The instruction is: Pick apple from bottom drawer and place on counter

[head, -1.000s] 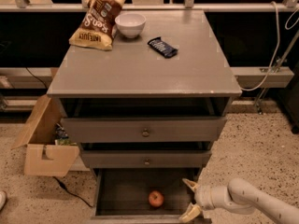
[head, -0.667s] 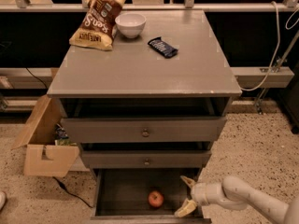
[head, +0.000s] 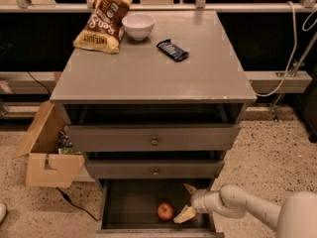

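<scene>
The apple [head: 166,211], small, red-orange and round, lies on the dark floor of the open bottom drawer [head: 115,208], near its front middle. My gripper [head: 187,201] is inside the drawer, just right of the apple, with its two yellowish fingers spread apart and nothing between them. One fingertip [head: 184,215] lies close to the apple's right side; the other points up toward the drawer above. The white arm reaches in from the lower right. The counter [head: 148,71] is the grey top of the cabinet.
On the counter stand a snack bag [head: 103,22], a white bowl [head: 138,25] and a dark blue bar wrapper [head: 173,49]. Two partly open drawers with brass knobs [head: 154,141] sit above the wide-open one. An open cardboard box [head: 47,148] stands on the floor at left.
My gripper has moved left inside the drawer, closer to the apple. The apple has not moved.
</scene>
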Controlling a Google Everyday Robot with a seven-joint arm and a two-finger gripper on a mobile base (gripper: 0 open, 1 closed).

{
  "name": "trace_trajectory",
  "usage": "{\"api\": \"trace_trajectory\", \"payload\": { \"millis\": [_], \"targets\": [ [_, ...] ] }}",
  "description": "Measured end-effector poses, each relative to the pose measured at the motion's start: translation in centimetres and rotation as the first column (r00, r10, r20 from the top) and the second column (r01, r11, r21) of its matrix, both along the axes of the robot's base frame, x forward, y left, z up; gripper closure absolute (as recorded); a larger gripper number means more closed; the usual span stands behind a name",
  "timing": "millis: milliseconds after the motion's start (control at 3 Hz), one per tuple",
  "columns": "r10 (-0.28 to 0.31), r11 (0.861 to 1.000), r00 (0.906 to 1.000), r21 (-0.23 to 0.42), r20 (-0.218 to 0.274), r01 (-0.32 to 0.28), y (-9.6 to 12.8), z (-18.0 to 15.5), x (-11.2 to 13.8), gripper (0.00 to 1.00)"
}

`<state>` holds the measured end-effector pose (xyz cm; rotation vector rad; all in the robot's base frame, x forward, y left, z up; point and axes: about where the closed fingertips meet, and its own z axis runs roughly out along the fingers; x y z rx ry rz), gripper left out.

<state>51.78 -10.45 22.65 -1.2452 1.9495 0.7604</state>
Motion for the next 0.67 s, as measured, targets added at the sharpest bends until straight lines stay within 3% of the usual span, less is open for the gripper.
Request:
{"api": "trace_trajectory", "payload": {
  "millis": [667],
  "targets": [
    [0.016, 0.998, 0.9993, -0.063, -0.035, -0.018, 4.5, -3.9, 0.7, 0.0]
  ]
}}
